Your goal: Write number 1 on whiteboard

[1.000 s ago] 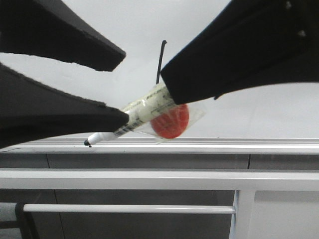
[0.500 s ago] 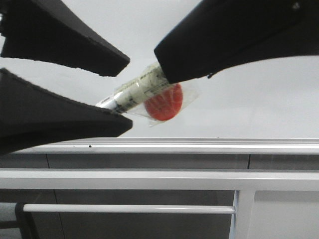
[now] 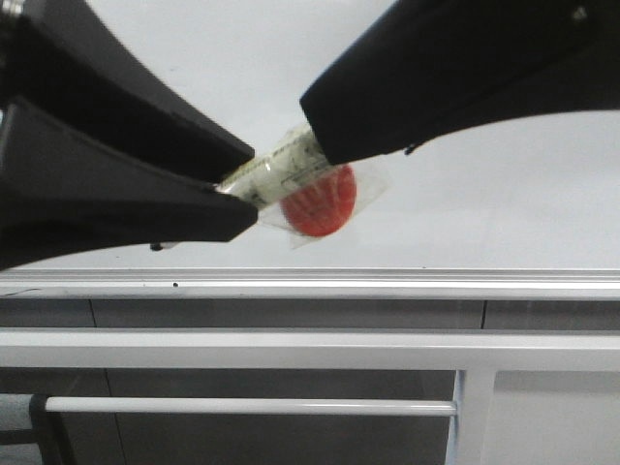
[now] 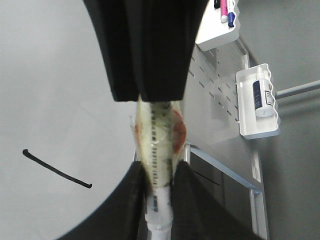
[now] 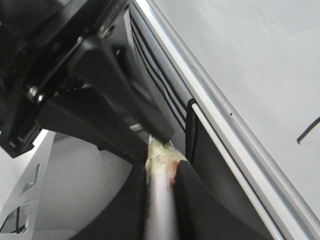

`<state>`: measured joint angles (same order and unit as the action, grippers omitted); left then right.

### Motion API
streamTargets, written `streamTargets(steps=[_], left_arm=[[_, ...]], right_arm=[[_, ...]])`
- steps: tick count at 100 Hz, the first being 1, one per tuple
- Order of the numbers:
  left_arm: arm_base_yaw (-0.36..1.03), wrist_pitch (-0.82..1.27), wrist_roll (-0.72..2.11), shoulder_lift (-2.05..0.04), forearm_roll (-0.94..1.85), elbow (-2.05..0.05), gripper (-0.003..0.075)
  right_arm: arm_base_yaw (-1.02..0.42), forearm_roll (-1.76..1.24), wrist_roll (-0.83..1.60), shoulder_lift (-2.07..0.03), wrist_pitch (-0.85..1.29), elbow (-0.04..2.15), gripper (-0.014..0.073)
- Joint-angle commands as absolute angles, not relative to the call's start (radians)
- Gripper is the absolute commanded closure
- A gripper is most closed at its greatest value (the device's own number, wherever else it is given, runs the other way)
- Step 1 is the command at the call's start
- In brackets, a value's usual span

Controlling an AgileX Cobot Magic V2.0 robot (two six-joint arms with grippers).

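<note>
A white marker pen (image 3: 281, 172), wrapped in clear tape with a red disc (image 3: 322, 201) stuck to it, hangs in front of the whiteboard (image 3: 484, 194). My right gripper (image 5: 161, 167) is shut on its rear end. My left gripper (image 4: 158, 167) is shut on its front end, and both fingers press the barrel (image 4: 156, 145). In the front view the pen's tip pokes out below the left fingers. The number 1 (image 4: 55, 170) is a thin black stroke on the whiteboard (image 4: 50, 75); part of the number 1 (image 5: 307, 131) shows at one edge of the right wrist view. The front view hides it behind the arms.
The board's silver rail (image 3: 387, 283) runs along its lower edge, with grey frame bars (image 3: 291, 349) below. Beside the board hangs a perforated panel with a white tray holding a bottle (image 4: 260, 100) and another tray with pens (image 4: 226, 10).
The right gripper carried the pen up and to the left, then held still. The left gripper's fingers, apart before, have closed around the pen's front end. The stroke is now covered in the front view.
</note>
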<state>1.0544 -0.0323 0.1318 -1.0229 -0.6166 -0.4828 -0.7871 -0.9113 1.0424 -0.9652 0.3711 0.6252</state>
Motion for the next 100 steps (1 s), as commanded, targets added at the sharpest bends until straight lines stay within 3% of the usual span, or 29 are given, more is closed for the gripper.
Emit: streamTargets(steps=[1,39,46,61,68,94,100], left_arm=[[1.050,-0.065,0.119,-1.025,-0.611,-0.518,0.0738],[1.050,-0.065,0.119,-1.044,-0.611,-0.518,0.0741],[1.050,-0.065,0.119,-1.044,-0.611,-0.518,0.0741],[1.050,-0.064,0.119,-1.044,-0.609,-0.518,0.0741],[1.050,-0.064,0.119,-1.044,-0.594,-0.518,0.0741],[1.050,-0.064,0.119,-1.044,-0.445,-0.518,0.0741],[1.050,-0.077,0.119,-1.044,-0.392,-0.512,0.0741]], right_arm=[[-0.783,-0.925,1.046,-0.960,0.364,0.662,0.0657],[-0.783,-0.925,1.046,-0.960,0.383,0.683,0.0638],[-0.783,-0.925,1.048,-0.960,0.383,0.692,0.0543],[-0.783,-0.925,1.048,-0.960,0.337,0.692,0.0153],[-0.783,-0.925,1.048,-0.960,0.295,0.692,0.0076],[-0.783,-0.920,1.048,-0.895,0.168,0.692,0.0144],[-0.781,-0.904,1.048,-0.850,0.139,0.692,0.0212]])
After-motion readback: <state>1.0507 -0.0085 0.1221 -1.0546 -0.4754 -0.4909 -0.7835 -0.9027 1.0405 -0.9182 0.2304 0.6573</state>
